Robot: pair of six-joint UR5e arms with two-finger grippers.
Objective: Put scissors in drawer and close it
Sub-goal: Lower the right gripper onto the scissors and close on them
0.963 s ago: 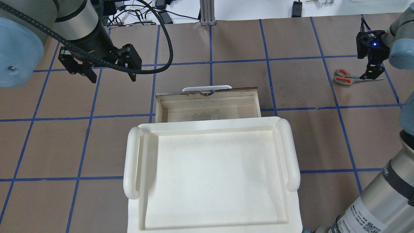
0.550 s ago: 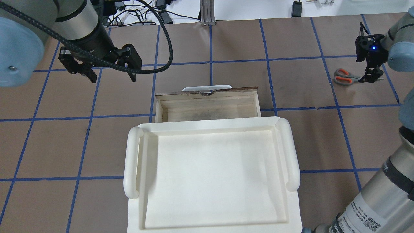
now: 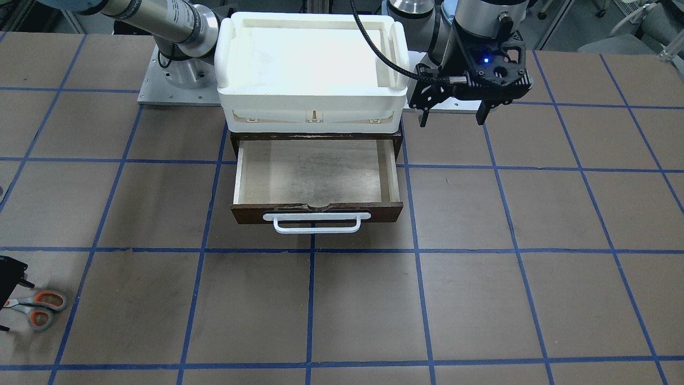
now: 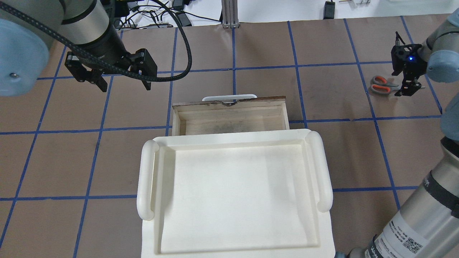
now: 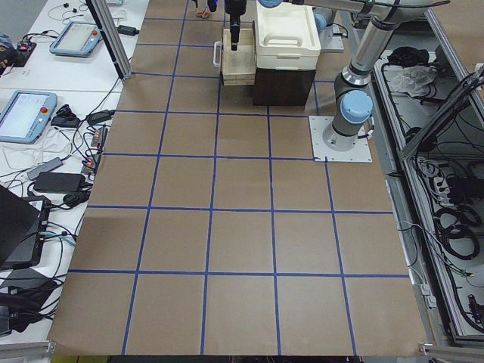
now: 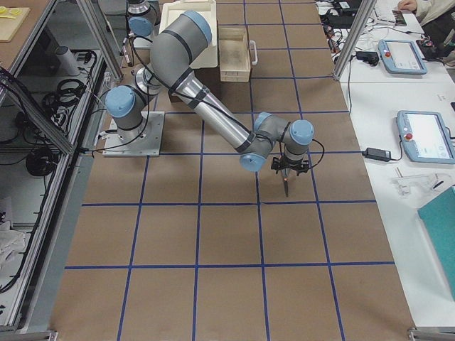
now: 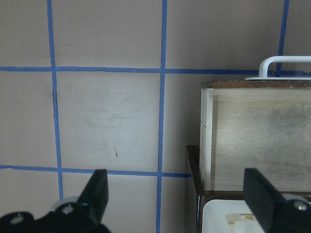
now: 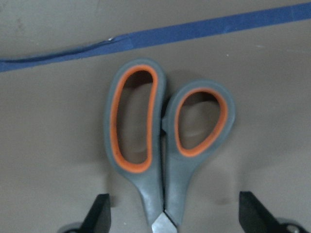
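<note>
The scissors (image 4: 380, 84), with grey handles lined orange, lie flat on the brown table at the far right; they also show in the front view (image 3: 38, 308). My right gripper (image 4: 408, 90) hangs over their blade end. In the right wrist view its fingers (image 8: 99, 216) stand wide apart on either side of the scissors' neck (image 8: 163, 189), not touching them. The drawer (image 4: 229, 120) is pulled open and empty, with a dark front and a white handle (image 3: 315, 223). My left gripper (image 4: 125, 87) is open and empty, hovering left of the drawer.
A white plastic tray (image 4: 147, 179) with side handles sits on top of the drawer's cabinet. Blue tape lines grid the table. Cables and a metal post (image 4: 229, 14) lie beyond the far edge.
My right gripper has come down a little toward the scissors. The scissors have not moved. The left arm has stayed still.
</note>
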